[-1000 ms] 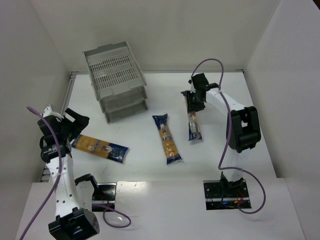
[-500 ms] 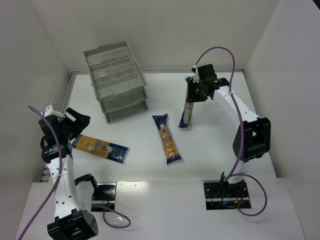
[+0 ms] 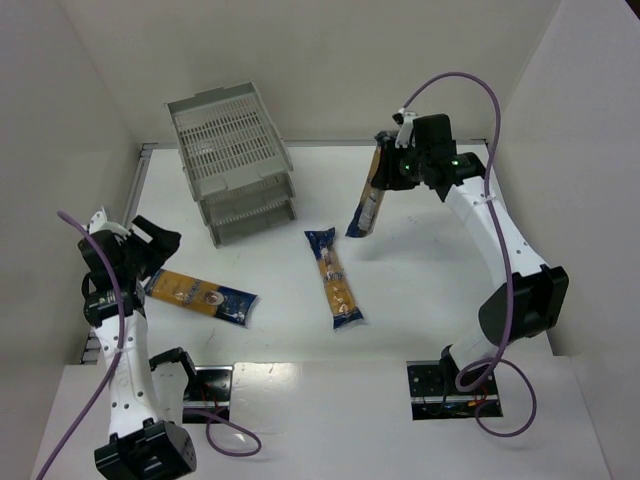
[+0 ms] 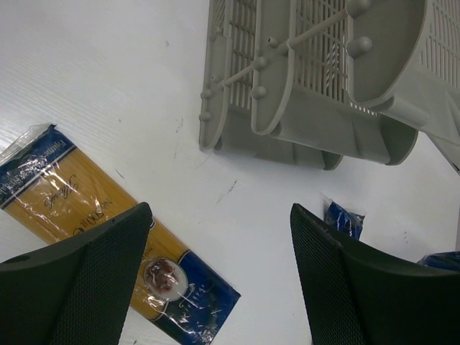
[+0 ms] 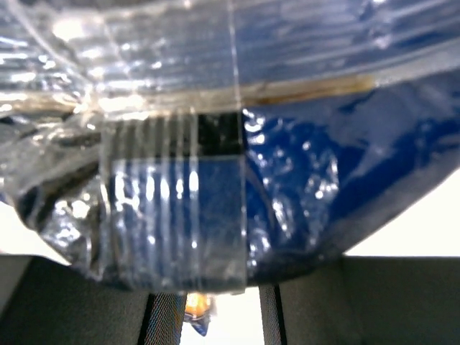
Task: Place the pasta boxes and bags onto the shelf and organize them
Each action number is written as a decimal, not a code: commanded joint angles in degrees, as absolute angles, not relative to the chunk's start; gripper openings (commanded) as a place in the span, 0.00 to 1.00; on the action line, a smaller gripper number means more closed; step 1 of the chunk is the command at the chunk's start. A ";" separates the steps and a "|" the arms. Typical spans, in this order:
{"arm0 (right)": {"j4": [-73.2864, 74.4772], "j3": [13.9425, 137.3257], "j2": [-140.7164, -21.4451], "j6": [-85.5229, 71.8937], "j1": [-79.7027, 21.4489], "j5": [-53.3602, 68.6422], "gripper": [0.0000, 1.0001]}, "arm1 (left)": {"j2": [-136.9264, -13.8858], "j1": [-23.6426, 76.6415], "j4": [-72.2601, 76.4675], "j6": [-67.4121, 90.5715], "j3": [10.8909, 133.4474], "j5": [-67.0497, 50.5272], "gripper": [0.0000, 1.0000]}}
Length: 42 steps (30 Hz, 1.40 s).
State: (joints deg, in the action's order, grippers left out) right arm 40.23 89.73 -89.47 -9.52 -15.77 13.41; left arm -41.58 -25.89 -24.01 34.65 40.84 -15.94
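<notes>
On the white table (image 3: 440, 280) the grey shelf (image 3: 235, 165) stands at the far left. We hold the hanging packet (image 3: 364, 208) by its top end in the right gripper (image 3: 392, 170) — it tilts, right of the shelf. The middle packet (image 3: 333, 277) and the left packet (image 3: 198, 295) lie flat, well apart. Our left gripper (image 4: 221, 212) hovers by the left packet's end — fingers spread wide, holding nothing.
</notes>
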 commanded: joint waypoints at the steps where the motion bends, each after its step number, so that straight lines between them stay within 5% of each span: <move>1: 33.57 97.72 -83.33 -11.25 -16.35 18.89 0.00 | -40.34 -25.49 -22.15 34.19 40.00 -16.35 0.85; 7: 33.57 108.00 -81.91 -14.67 -18.36 23.55 0.00 | -40.34 -25.49 -22.15 33.67 40.86 -16.34 0.80; 9: 34.10 111.17 -83.66 -15.38 -20.21 24.08 0.00 | -40.34 -25.49 -19.87 30.86 42.70 -26.64 0.76; 12: 34.10 113.64 -86.30 -18.71 -20.74 28.38 0.00 | -42.44 -22.86 -17.31 22.26 51.21 -38.45 0.89; 15: 33.49 115.66 -88.67 -20.74 -21.36 32.25 0.00 | -45.08 -19.26 -23.89 7.95 61.06 -36.93 0.98; 19: 31.39 121.62 -92.80 -25.21 -23.90 35.76 0.00 | -51.23 -10.65 -30.14 -0.78 71.34 -28.92 0.99; 23: 29.27 124.36 -96.67 -29.00 -24.78 38.58 0.00 | -59.22 -2.56 -30.15 -0.45 81.55 -34.09 0.99; 31: 27.25 126.21 -100.20 -30.32 -27.60 39.55 0.00 | -71.71 14.65 -30.06 -1.67 84.71 -37.52 0.99; 37: 27.25 126.74 -101.51 -29.19 -28.30 39.56 0.00 | -75.15 16.96 -28.92 0.09 86.04 -50.86 0.99; 42: 27.25 127.27 -101.51 -29.18 -28.83 40.86 0.00 | -75.76 18.46 -28.39 1.92 84.47 -45.62 0.99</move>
State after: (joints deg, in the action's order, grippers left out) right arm 36.49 121.82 -103.37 -27.81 -28.05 37.39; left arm -76.01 17.85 -31.27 0.49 83.09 -43.77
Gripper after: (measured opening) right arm 0.411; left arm 0.992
